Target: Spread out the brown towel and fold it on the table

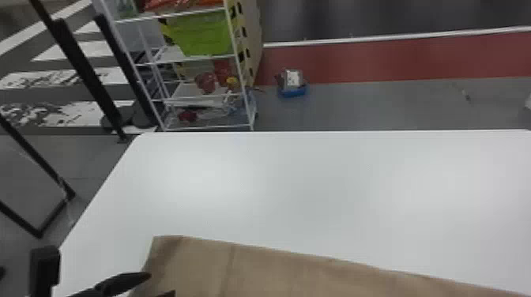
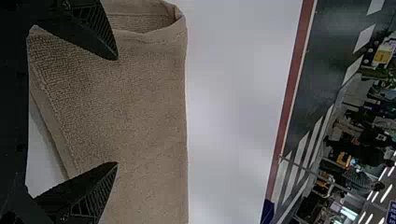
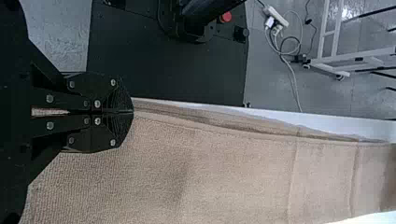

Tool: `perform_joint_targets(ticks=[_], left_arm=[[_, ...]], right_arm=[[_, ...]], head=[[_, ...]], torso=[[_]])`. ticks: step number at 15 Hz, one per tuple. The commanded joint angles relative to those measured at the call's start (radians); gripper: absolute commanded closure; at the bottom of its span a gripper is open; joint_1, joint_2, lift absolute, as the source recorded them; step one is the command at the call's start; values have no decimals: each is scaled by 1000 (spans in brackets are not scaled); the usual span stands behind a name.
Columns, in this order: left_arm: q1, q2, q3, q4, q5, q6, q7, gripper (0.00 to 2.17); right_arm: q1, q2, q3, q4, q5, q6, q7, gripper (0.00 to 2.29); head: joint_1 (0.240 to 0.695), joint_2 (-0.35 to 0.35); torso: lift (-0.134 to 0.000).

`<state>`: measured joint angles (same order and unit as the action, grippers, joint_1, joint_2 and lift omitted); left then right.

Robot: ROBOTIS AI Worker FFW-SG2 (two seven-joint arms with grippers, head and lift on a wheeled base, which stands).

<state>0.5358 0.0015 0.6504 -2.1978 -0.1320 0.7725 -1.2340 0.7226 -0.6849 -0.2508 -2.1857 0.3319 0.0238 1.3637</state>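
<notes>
The brown towel [image 1: 276,272] lies in a long strip along the white table's near side, its far edge slanting in the head view. My left gripper [image 1: 158,285] stands open at the towel's left end. In the left wrist view, the gripper [image 2: 116,111] has its fingers spread over the towel [image 2: 149,102], whose end shows a loose, gaping fold. My right gripper [image 3: 132,112] is shut on the towel's near edge in the right wrist view; the towel [image 3: 233,172] stretches away from it in layers, with creases across it.
The white table [image 1: 296,189] reaches beyond the towel toward its far edge. Past that edge stand a white wire shelf [image 1: 241,93] with a green bin [image 1: 207,33] and a small blue-based object [image 1: 292,85] on the floor. A black frame [image 1: 85,75] stands at the left.
</notes>
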Motion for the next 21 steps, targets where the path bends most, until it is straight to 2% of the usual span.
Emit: perform_joint_targets(ticks=[1,6,10,11,13,15,18,19,21], left_arm=[[-3,-4,0,0,-1,0,1,87],[-3,-4,3,-7,0,0,2,87],[-2,-4,11,-56,29,15,22,76],[-8,-4,12,-57,18,12,48,70],[-34,-4,15,-59,-23,18,53,66],[-30,-4,26,-85,25,49,53,73],[-8,-4,-15,-99,103,-9,119,83],[-8,-4,-31,-89,124,-15,131,83],[-27,-4,-64,-68,127,-22,134,83]], right_arm=[[5,-4,13,6,9,0,3,1116],[-9,-2,28,15,12,0,3,1112],[-9,-1,30,17,12,0,3,1112],[-11,1,30,17,12,-3,3,1112],[-18,1,28,17,12,-3,3,1112],[-17,2,30,17,12,0,3,1112],[-17,4,42,24,18,-3,3,1112],[-18,4,48,24,24,-3,3,1112],[-17,5,50,24,30,-3,3,1112]], head=[[695,196],[695,203],[695,209],[695,207],[695,213],[695,235],[695,232],[695,213],[695,183]], torso=[[-124],[-124],[-124],[-124],[-124],[-124],[-124],[-124],[-124]])
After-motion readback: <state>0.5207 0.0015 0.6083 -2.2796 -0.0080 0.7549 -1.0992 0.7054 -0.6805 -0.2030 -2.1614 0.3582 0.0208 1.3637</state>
